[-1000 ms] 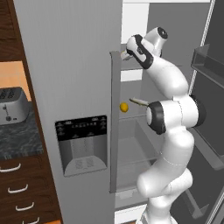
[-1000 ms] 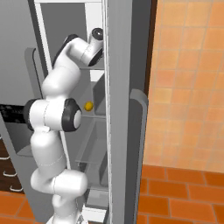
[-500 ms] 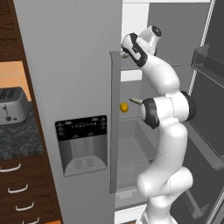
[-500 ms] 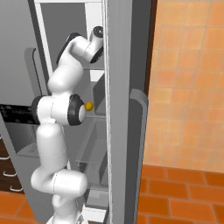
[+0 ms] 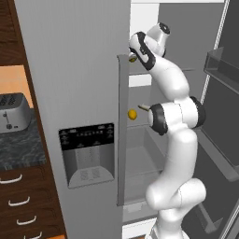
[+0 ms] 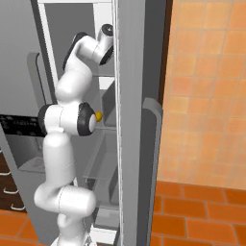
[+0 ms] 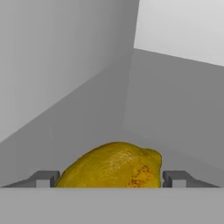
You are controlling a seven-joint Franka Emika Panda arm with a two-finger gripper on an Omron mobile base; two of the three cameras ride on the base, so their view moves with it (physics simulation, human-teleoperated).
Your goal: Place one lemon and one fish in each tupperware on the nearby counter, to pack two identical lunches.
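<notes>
Straddling a lemon [image 7: 113,165], jaws wide, its long axis spanning finger to finger

Open fridge [image 5: 84,56], toaster [image 5: 13,111], drawers [image 5: 23,205]

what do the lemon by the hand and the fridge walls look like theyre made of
Lemon: fruit rind, matte yellow with brownish speckles, looks organic. Fridge walls: smooth flat grey, no grain or shine; probably plastic or painted metal, the render leaves it open.
</notes>
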